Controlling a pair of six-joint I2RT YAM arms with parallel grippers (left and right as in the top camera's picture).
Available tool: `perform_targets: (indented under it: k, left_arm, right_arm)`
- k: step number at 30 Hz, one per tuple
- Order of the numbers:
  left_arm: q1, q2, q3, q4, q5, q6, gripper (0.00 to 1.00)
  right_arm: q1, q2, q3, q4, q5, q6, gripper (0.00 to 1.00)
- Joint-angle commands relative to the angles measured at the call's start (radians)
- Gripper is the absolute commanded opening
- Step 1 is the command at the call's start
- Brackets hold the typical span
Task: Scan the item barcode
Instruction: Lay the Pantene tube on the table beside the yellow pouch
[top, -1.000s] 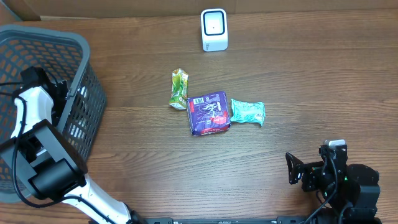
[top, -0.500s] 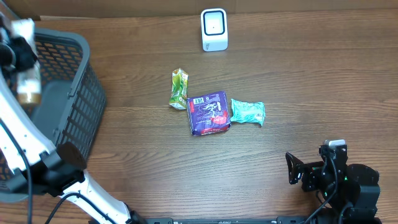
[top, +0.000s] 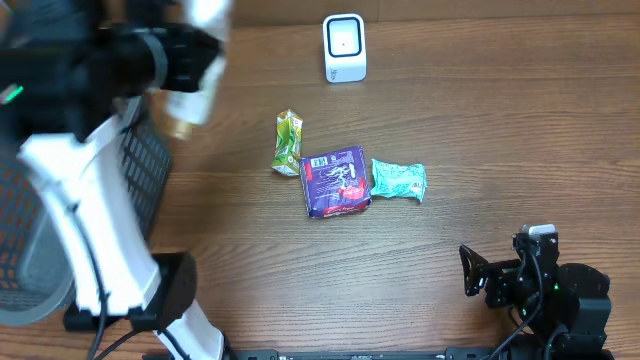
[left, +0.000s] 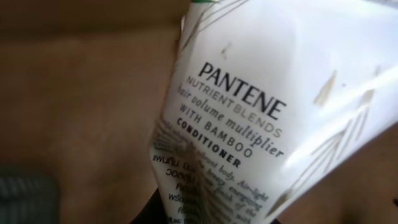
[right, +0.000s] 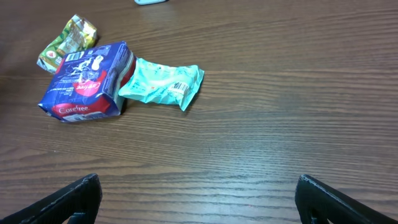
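Left gripper (top: 186, 76) clamped on Pantene conditioner tube (left: 249, 124), held aloft near basket (top: 138, 185), well apart from scanner (top: 344, 47). My guess: glossy, slippery, squashy, so grip mid-body and leave barcode clear. Right gripper (right: 202, 199) gaping, empty.

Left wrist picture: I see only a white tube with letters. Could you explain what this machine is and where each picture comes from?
These are two robot arms at a wooden table, each ending in a two-finger tool. One camera looks down from above; one sits on each wrist. The left tool holds a Pantene conditioner tube in the air, close to its camera. The right tool is open and empty. On the table lie a green pouch, a purple Carefree pack and a teal packet; a white scanner stands behind them, a grey basket at the left.
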Motion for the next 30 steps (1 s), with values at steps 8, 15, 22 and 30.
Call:
perform_targets:
  k: [8, 15, 22, 30]
  left_arm:
    - [-0.136, 0.010, -0.828, 0.238, -0.299, -0.254, 0.04]
    - [-0.119, 0.010, -1.201, 0.653, -0.276, -0.351, 0.04]
    - [-0.127, 0.010, -1.446, 0.917, -0.262, -0.424, 0.04]
    - [-0.218, 0.010, -1.472, 0.960, -0.171, -0.416, 0.07]
  right_arm:
    - [-0.002, -0.003, 0.021, 0.004, 0.006, 0.000, 1.00]
    - [-0.002, -0.003, 0.021, 0.004, 0.006, 0.000, 1.00]
    - [-0.002, -0.003, 0.021, 0.004, 0.006, 0.000, 1.00]
    - [-0.002, -0.003, 0.021, 0.004, 0.006, 0.000, 1.00]
